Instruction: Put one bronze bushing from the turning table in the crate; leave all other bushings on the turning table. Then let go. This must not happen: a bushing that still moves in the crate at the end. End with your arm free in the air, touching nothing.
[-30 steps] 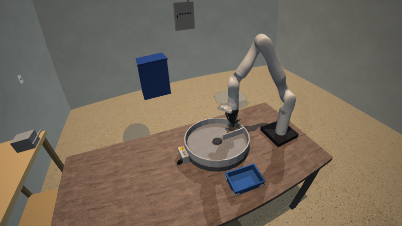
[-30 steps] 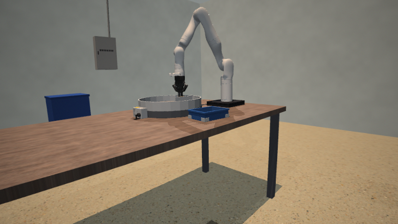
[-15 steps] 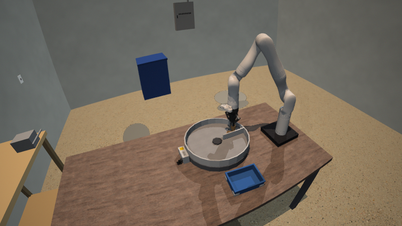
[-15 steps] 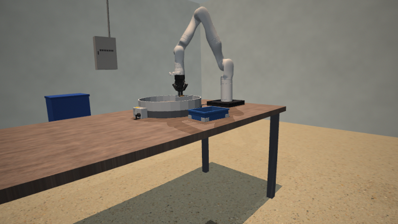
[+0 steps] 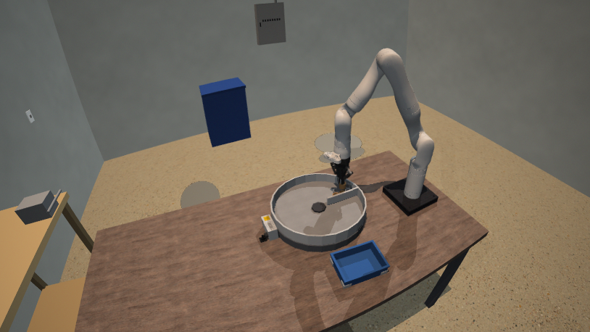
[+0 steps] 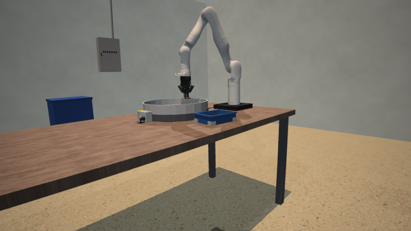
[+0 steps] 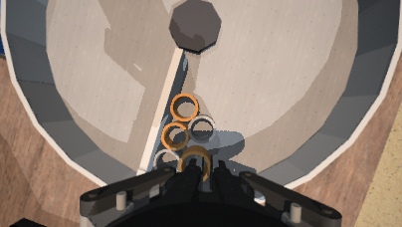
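Gripper, top view: we see the gripper (image 5: 341, 184) (image 6: 187, 97) (image 7: 207, 163) inside the rim of the turning table (image 5: 317, 240) (image 6: 175, 109) (image 7: 279, 65), near the grey divider (image 5: 343, 196) (image 6: 191, 100) (image 7: 160, 112).
Crate, top view: the blue crate (image 5: 364, 277) (image 6: 219, 117) stands beside the turning table, and we see no bushing in it.
Bushing, exterior view: the held bronze bushing (image 5: 342, 188) (image 6: 187, 98) (image 7: 182, 161) shows small at the fingertips, by the top of the rim; perhaps it is raised from the plate, but we see it poorly.
Fingers, wrist view: we see them pressed nearly together, pinching the wall of this bushing.
Other rings, wrist view: two bronze bushings (image 7: 184, 95) (image 7: 163, 136) and two grey rings (image 7: 202, 117) (image 7: 170, 151) are on the table's plate, grouped beside the divider.
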`<state>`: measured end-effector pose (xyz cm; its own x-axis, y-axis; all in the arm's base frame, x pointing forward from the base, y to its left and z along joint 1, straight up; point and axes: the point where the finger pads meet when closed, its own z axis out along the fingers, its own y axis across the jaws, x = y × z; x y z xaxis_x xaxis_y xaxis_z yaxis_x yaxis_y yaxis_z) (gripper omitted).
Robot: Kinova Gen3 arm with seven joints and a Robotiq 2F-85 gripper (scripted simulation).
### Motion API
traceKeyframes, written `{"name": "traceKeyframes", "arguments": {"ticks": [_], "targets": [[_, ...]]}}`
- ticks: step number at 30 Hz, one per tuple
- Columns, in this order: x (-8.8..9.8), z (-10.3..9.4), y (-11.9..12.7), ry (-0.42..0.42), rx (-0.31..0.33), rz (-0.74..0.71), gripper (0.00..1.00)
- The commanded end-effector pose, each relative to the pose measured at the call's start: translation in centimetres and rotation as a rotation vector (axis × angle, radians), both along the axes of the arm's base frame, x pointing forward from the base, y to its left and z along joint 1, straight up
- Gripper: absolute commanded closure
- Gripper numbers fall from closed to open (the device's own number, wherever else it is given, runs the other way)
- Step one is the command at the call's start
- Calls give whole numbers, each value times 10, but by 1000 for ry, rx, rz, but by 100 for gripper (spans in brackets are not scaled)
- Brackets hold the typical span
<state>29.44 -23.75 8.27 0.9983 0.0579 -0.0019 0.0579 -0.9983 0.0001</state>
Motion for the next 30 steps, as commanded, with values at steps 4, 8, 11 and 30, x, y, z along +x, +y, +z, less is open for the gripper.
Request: {"name": "traceKeyframes", "arguments": {"ticks": [4,8,11,30], "targets": [[1,2,0,-4,-2,1,100],[1,2,0,-4,-2,1,100],[1,6,0,-4,-2,1,100],[1,16,0,-3,-2,1,100]]}}
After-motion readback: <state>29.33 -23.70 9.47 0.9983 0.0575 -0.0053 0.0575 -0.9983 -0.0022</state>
